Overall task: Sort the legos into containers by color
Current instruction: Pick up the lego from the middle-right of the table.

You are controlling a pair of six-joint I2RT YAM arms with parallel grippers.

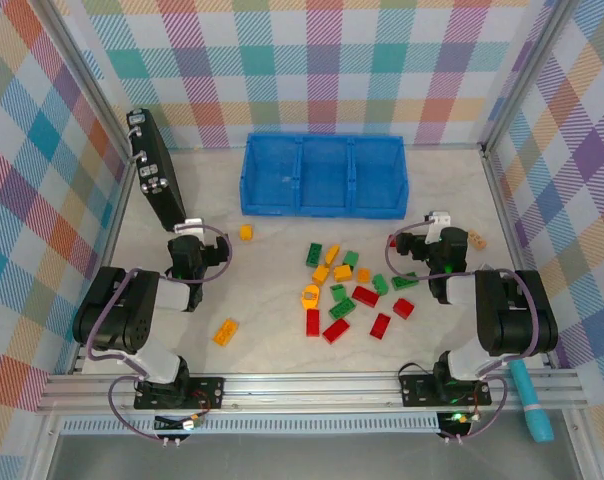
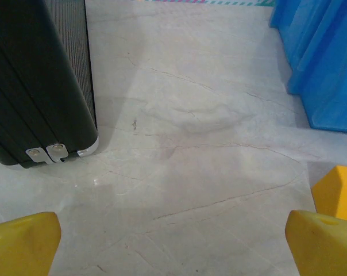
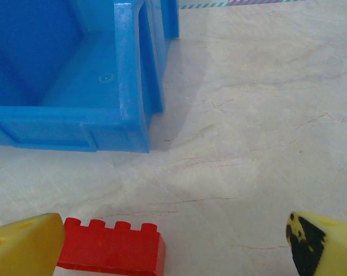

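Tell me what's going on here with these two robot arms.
A robot is sorting legos by colour into a blue bin. Nothing looks sorted yet: the bricks lie scattered on the table and the bin looks empty. The left claw is open, low over the table, with a yellow brick just to its right. The right claw is open too, with a red brick by its left finger.
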